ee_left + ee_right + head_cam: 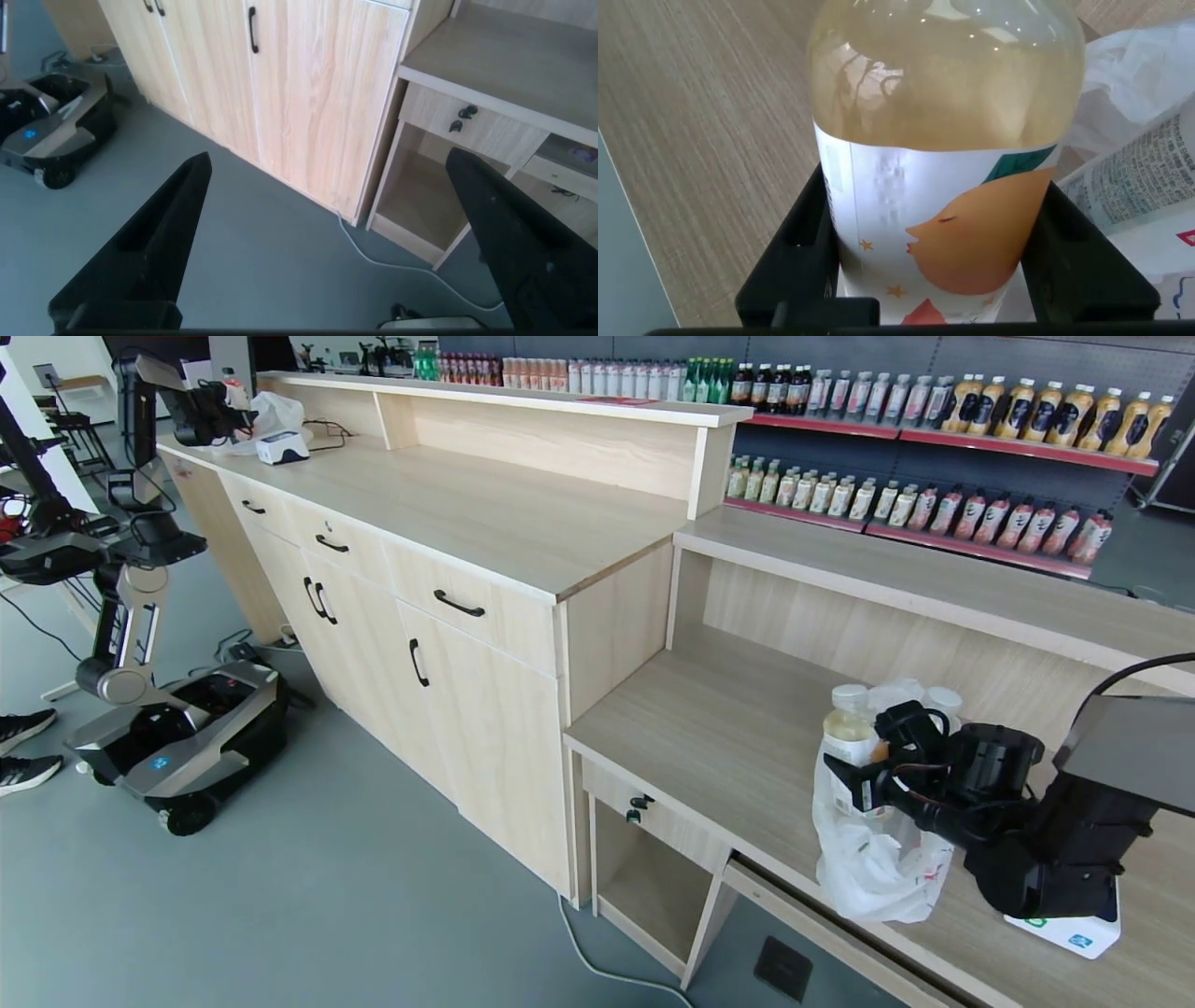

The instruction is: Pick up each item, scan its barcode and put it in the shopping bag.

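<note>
Right gripper (854, 786): clamped on the bottle (848, 723). In the right wrist view its two black fingers (799, 257) press against either side of the label.
Bottle: upright, white cap, pale yellowish liquid (943, 140), white label with an orange figure. It is held over the lower desk (728, 728), touching the left edge of the shopping bag (873, 877). Whether its base is inside the bag cannot be told.
Shopping bag: white plastic, crumpled, resting on the lower desk near the front edge, mouth upward.
Bag contents: at least one more white-capped bottle stands in the bag behind the held one. The other bottle's printed label (1148, 168) shows just beside the held bottle.
White device (1074, 933): box-shaped, on the desk to the right of the bag, partly covered by the right arm.
Left gripper (329, 157): fingers spread wide, nothing between them. It hangs over the grey floor (280, 243) in front of the wooden cabinet (299, 93).
</note>
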### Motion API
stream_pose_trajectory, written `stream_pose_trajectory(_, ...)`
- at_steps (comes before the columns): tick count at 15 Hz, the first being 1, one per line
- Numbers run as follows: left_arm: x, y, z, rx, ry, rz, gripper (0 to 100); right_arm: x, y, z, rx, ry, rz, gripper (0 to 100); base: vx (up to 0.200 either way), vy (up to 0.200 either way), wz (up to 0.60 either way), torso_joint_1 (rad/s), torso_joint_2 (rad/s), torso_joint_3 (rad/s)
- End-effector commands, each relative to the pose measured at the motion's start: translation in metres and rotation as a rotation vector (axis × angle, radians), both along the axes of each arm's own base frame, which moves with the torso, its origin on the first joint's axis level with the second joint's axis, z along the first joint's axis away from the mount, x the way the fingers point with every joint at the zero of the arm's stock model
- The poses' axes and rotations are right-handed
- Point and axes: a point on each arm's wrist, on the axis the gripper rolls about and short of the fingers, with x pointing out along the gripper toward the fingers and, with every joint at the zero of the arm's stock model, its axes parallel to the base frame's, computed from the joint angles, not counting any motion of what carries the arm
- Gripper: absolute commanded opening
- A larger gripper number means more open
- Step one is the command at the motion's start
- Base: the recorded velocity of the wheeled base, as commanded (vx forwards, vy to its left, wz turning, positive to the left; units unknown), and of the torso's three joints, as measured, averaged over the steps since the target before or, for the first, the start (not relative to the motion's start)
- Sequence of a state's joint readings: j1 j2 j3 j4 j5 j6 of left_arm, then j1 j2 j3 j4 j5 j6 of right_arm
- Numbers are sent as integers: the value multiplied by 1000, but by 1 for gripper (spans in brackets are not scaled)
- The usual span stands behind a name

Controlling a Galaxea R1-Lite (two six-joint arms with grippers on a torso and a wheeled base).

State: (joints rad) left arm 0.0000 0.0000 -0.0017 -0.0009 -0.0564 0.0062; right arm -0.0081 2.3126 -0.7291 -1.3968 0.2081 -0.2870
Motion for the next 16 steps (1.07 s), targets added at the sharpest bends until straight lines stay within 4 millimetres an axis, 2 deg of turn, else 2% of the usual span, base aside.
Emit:
stream_pose_trajectory(1,0,0,0,0,1,0,100,2,-3,-4,5,6,-8,0,0,0,0,0,0,0)
stream_pose_trajectory(4,0,0,0,0,1,0,100,3,-12,-8,25,-9,17,0,0,0,0,0,0,0)
stream_pose_trajectory(10,0,0,0,0,1,0,100,11,-27,-28,57,-14,148,0,0,0,0,0,0,0)
stream_pose_trajectory(16,0,0,0,0,3,0,100,21,-25,-35,84,-56,282,0,0,0,0,0,0,0)
